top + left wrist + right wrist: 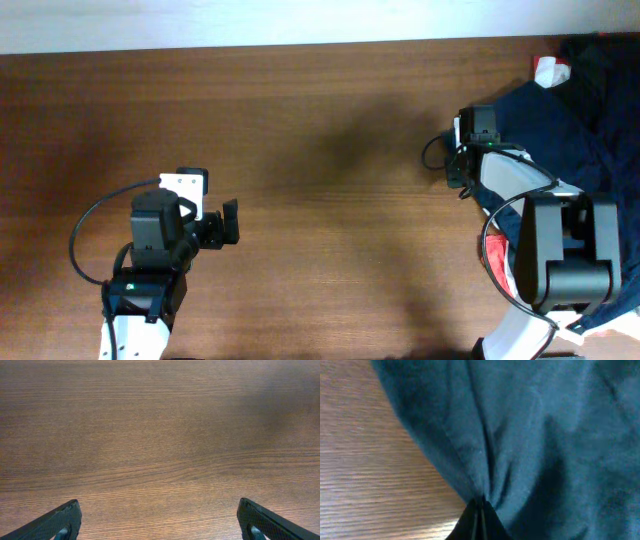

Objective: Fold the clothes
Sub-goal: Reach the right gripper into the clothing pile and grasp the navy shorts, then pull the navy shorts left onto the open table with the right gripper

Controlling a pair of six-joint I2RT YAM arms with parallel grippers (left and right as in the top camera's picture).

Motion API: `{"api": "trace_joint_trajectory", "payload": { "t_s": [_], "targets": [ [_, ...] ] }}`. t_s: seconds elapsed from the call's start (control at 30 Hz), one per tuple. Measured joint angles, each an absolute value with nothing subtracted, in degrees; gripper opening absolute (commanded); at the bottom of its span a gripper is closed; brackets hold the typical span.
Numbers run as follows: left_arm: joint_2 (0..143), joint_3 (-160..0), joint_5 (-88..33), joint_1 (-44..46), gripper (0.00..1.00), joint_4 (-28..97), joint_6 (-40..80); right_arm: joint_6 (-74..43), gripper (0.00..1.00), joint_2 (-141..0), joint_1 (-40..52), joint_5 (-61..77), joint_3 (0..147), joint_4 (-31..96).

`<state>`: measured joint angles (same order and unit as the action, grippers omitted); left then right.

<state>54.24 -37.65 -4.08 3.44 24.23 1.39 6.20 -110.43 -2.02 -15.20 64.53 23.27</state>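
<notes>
The dark navy shorts (pixel 548 128) lie bunched at the table's right edge. In the right wrist view the navy cloth (pixel 530 435) fills most of the frame, gathered into folds. My right gripper (pixel 481 505) is shut on a pinch of that cloth, with the wood just to its left. In the overhead view the right arm's wrist (pixel 478 140) covers the fingers at the shorts' left edge. My left gripper (pixel 228 223) is open and empty over bare wood at the front left; its two fingertips show in the left wrist view (pixel 160 520).
Black garments (pixel 608 70) lie at the far right corner with a small white and red cloth piece (pixel 549 72). Another red and white piece (pixel 497 262) lies under the right arm. The wooden table (pixel 330 150) stretches between the arms.
</notes>
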Motion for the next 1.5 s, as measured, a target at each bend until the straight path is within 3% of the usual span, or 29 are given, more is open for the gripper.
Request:
{"api": "trace_joint_trajectory", "payload": {
  "t_s": [0.17,0.37,0.53,0.73,0.9,1.1,1.13,1.17,1.33,1.5],
  "targets": [
    [54.2,-37.6,-4.1,3.4,0.99,24.2,1.4,5.9,0.04,-110.2,-2.1,-17.0,68.4,29.6],
    [54.3,-37.6,-4.1,3.4,0.99,24.3,1.4,5.9,0.04,-104.1,-2.1,-16.2,86.7,42.0],
    [54.3,-37.6,-4.1,3.4,0.99,24.3,1.4,5.9,0.04,-100.7,-2.3,-11.7,92.9,47.0],
    [54.3,-37.6,-4.1,3.4,0.99,24.3,1.4,2.3,0.04,-101.1,-1.8,13.6,92.8,46.8],
    [54.3,-37.7,-4.1,3.4,0.99,24.2,1.4,-2.8,0.05,-101.1,8.6,26.5,92.8,40.0],
    [54.3,-37.7,-4.1,3.4,0.99,24.2,1.4,-4.3,0.25,-101.3,24.4,22.5,92.9,34.2],
    [54.3,-37.7,-4.1,3.4,0.99,24.2,1.4,-4.6,0.40,-101.7,27.1,20.6,92.9,33.3],
    [54.3,-37.7,-4.1,3.4,0.99,23.9,1.4,-4.6,0.99,-102.1,28.5,19.3,92.9,32.7],
    [54.3,-37.7,-4.2,3.4,0.99,22.9,1.4,-4.6,0.99,-104.1,31.3,9.7,92.9,34.7],
    [54.3,-37.7,-9.0,3.4,0.99,22.3,1.4,-4.5,0.99,-103.7,26.1,4.2,93.1,47.0]
  ]
}}
